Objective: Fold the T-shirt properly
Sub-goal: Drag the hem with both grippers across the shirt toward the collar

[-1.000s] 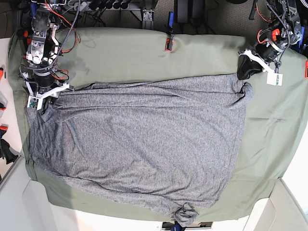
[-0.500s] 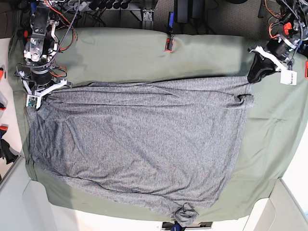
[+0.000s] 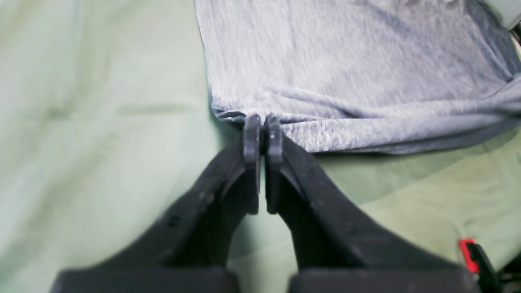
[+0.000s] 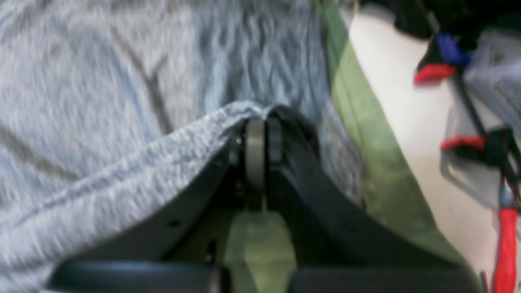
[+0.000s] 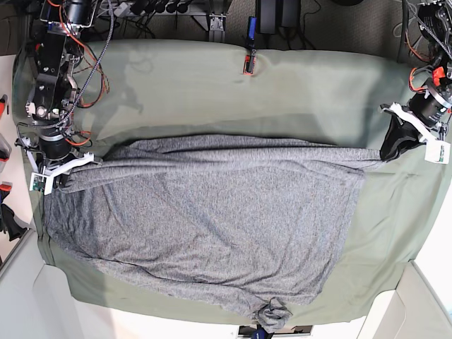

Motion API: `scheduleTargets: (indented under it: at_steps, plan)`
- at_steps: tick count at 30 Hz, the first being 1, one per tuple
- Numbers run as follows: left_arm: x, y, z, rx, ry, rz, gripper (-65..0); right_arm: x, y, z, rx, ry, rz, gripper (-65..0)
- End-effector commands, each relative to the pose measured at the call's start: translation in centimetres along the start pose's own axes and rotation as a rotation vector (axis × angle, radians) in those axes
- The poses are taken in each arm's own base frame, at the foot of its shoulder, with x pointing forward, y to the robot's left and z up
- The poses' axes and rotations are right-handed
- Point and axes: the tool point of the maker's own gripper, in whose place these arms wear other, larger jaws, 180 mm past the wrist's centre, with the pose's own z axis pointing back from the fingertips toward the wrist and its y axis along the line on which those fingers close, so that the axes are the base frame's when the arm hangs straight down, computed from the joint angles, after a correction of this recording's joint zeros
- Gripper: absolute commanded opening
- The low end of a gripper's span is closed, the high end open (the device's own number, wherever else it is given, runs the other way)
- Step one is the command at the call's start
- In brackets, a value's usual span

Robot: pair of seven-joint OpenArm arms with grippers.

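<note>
Heather-grey knit T-shirt (image 5: 205,219) is lying spread across the sage-green cloth (image 5: 212,85) covering the tabletop, its far edge pulled into a taut line between the two arms. Left tool (image 5: 397,145), at the base view's right, is pinching one end of that edge with jaws pressed together; the left wrist view is showing what the overhead cannot, the fingertips (image 3: 252,134) meeting on a thin fold of grey hem (image 3: 236,115), with bare green cloth running off to one side. Right tool (image 5: 58,171), at the base view's left, is likewise clamped on the shirt; its wrist view, blurred, is showing fabric draped up over one finger (image 4: 254,156) and the cloth's border, beyond which a pale surface (image 4: 407,134) and red-handled clamps (image 4: 504,240) are sitting. Only the base view is giving the whole garment: a bunched knot of fabric (image 5: 272,314) is lying at the near edge, close to the cloth's border. Open green cloth is stretching wide beyond the far edge up to a red clip (image 5: 247,65), and a narrower band is lying past the shirt's side below the left tool.
</note>
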Motion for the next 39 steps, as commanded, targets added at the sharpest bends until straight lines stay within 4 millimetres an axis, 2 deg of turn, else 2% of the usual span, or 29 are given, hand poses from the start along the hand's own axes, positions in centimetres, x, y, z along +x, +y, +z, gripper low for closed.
scheduleTargets:
  at_steps: [1, 5, 9, 12, 20, 23, 24, 27, 28, 29, 31, 34, 36, 39]
  plan:
    - [1.3, 0.3, -0.2, -0.005, -0.027, -0.021, -65.0, 2.3, -0.3, -0.5, -0.002, -0.061, 0.008, -65.0]
    - [2.2, 1.2, -2.0, -0.003, -0.024, -0.034, -65.0, 2.4, 0.5, -2.8, 0.036, -0.029, 0.013, -65.0]
    - [2.5, 2.6, -4.2, 0.018, -0.022, 0.006, -65.0, 2.2, 0.1, -5.0, 0.032, 0.006, 0.001, -65.0]
    - [2.6, 2.9, -6.3, 0.01, -0.016, 0.018, -65.0, 2.5, 0.0, -6.2, 0.034, 0.012, -0.009, -65.0]
    - [2.8, 2.4, -11.7, -0.02, 0.046, -0.022, -65.0, 3.4, 0.3, -6.9, 0.043, -0.006, -0.017, -65.0]
    - [2.3, 2.5, -12.9, -0.028, 0.074, 0.002, -65.0, 3.3, 0.3, -6.8, 0.044, -0.011, -0.018, -65.0]
    - [2.0, 2.5, -13.1, -0.029, 0.085, 0.009, -63.0, 3.3, 0.3, -6.8, 0.047, -0.013, -0.026, -62.2]
    - [1.3, 2.6, -13.1, -0.031, 0.101, 0.031, -47.7, 3.4, 0.6, -6.8, 0.063, -0.021, -0.065, -37.4]
    - [1.1, 2.6, -13.0, -0.034, 0.115, 0.039, -44.2, 3.4, 0.7, -6.8, 0.067, -0.018, -0.074, -31.6]
    - [1.1, 2.5, -13.0, -0.041, 0.121, 0.055, -42.6, 3.4, 0.8, -6.8, 0.071, -0.014, -0.083, -28.8]
    - [2.3, 1.6, -12.4, -0.098, 0.09, 0.088, -42.6, 3.2, 0.7, -6.6, 0.069, 0.009, -0.099, -28.6]
    - [5.7, 0.7, -9.7, -0.146, -0.024, 0.089, -42.6, 2.8, 0.5, -5.5, 0.08, 0.029, -0.132, -28.6]
    - [6.0, 0.5, -7.7, -0.144, -0.035, 0.055, -42.6, 2.4, -0.2, -3.9, 0.079, 0.027, -0.152, -28.6]
    - [4.8, 0.4, -5.7, -0.136, -0.029, 0.052, -42.6, 1.8, -1.6, -1.6, 0.069, 0.021, -0.186, -28.6]
